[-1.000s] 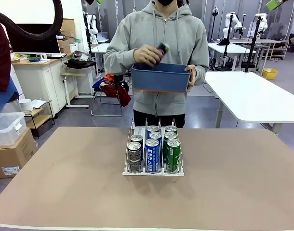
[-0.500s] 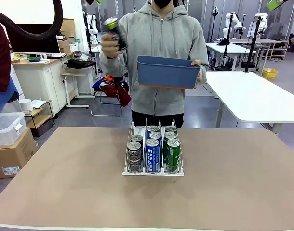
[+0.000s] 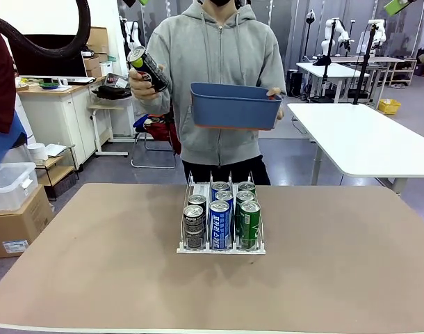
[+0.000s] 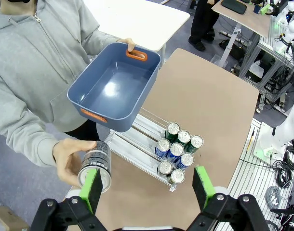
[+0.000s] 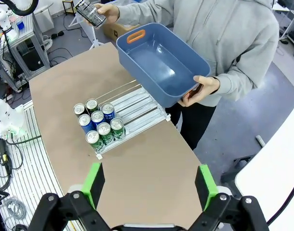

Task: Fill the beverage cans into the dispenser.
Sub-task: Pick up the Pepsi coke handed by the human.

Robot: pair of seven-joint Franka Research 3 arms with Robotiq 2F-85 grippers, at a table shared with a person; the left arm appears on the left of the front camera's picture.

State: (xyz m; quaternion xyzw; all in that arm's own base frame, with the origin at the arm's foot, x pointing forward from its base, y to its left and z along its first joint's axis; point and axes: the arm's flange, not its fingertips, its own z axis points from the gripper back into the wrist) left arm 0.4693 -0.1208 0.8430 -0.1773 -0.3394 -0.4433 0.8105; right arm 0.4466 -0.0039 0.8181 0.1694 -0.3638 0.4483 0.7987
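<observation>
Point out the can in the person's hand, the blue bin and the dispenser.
dark can (image 3: pixel 147 65): front view, its side.
blue bin (image 3: pixel 233 110): front view, front wall.
dispenser (image 3: pixel 221 251): front view, white base edge.

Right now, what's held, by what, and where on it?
The left gripper and right gripper are open, empty. One hand of the person wraps the dark can around its body; the other hand holds the blue bin by an orange end handle.

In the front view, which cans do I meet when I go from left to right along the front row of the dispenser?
dark grey can → blue-and-white can → green can
</observation>
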